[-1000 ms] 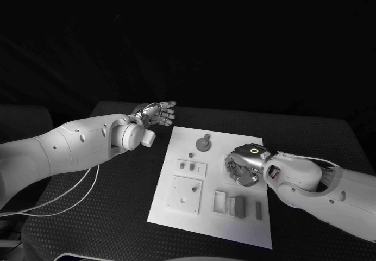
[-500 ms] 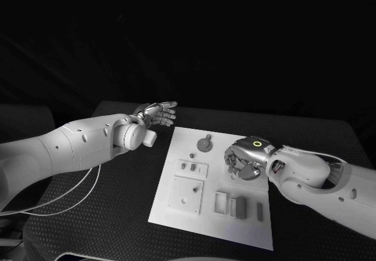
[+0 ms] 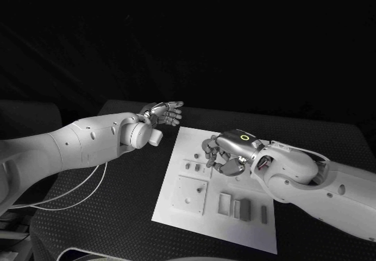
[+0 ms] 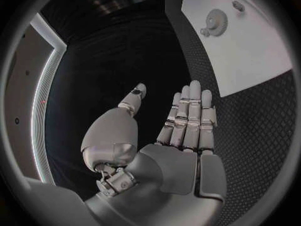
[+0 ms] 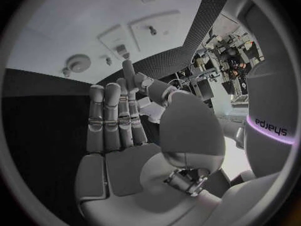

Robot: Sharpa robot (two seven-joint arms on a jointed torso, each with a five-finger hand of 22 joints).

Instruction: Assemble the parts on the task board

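Note:
The white task board lies in the middle of the black table. My right hand hovers over the board's far part with its fingers half curled and nothing in the palm. The round grey gear part lies on the board just beyond those fingertips, and it is also seen as the gear from the left wrist. My left hand hangs open off the board's far left corner, over bare table, holding nothing.
A small plate with pegs and a larger square plate lie along the board's left side. Grey blocks and a thin bar lie near its front edge. A white cable hangs under my left arm.
My right hand has moved across the board toward its far left part, from the middle right to above the gear. The left hand has barely moved.

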